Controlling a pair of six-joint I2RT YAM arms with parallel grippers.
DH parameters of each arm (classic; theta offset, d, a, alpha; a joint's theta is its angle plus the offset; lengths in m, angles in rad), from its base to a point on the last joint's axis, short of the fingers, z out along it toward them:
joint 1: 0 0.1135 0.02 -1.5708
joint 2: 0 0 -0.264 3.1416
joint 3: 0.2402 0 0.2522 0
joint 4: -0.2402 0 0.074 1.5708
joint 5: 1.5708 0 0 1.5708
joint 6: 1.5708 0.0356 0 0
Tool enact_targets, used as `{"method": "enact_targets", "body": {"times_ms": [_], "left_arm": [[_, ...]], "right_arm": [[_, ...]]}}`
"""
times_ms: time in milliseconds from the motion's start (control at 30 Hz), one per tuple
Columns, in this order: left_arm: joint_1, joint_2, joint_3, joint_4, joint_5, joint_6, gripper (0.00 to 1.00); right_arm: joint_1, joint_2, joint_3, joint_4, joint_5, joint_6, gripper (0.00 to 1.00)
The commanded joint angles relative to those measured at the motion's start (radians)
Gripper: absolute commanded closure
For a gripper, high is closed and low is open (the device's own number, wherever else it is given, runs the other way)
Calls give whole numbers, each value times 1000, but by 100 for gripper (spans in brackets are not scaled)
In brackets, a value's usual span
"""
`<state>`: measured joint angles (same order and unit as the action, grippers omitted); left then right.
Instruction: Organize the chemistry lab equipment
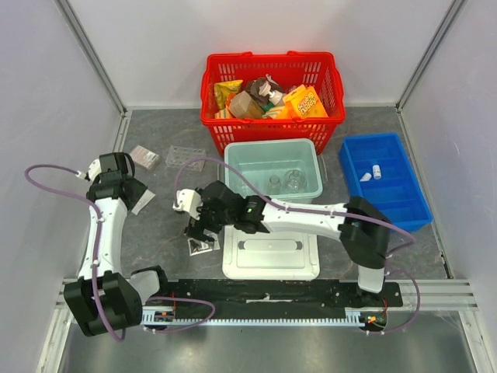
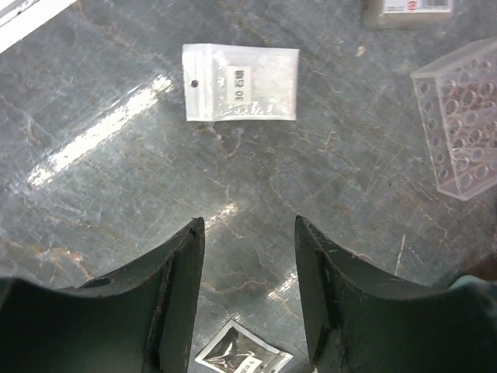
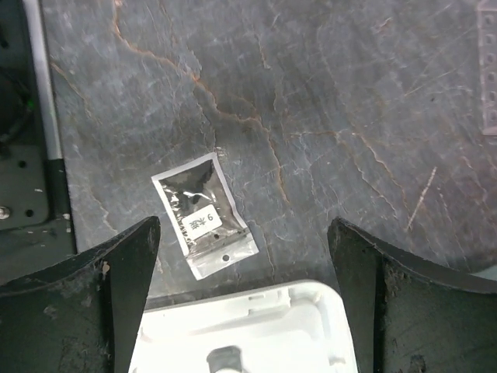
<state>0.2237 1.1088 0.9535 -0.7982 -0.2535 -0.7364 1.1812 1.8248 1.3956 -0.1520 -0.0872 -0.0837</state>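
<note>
Left fingers [image 2: 175,295] parted, right fingers [image 3: 124,287] spread wide, both empty

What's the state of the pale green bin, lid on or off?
Off. The white lid lies flat on the table in front of the pale green bin, and glass flasks show through its open top.

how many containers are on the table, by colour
red basket: 1
green tub: 1
blue tray: 1
total: 3
</note>
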Motion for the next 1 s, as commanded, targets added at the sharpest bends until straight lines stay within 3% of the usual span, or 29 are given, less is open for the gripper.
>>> {"method": "enact_targets", "body": {"times_ms": [0,367,833,967], "left_arm": [[23,-46,-62,30,-30,-89,44],[36,-75,-117,59,-47,-83,45],[36,-105,-131,57,-75,-83,46],[37,-107,-133,57,-75,-87,47]], "right_arm": [[-6,94,85,5,-91,-115,4],[-2,258,103,17,-218,-221,2],[21,337,115,-17,-157,-280,2],[24,349,117,-21,-137,-263,9]]}}
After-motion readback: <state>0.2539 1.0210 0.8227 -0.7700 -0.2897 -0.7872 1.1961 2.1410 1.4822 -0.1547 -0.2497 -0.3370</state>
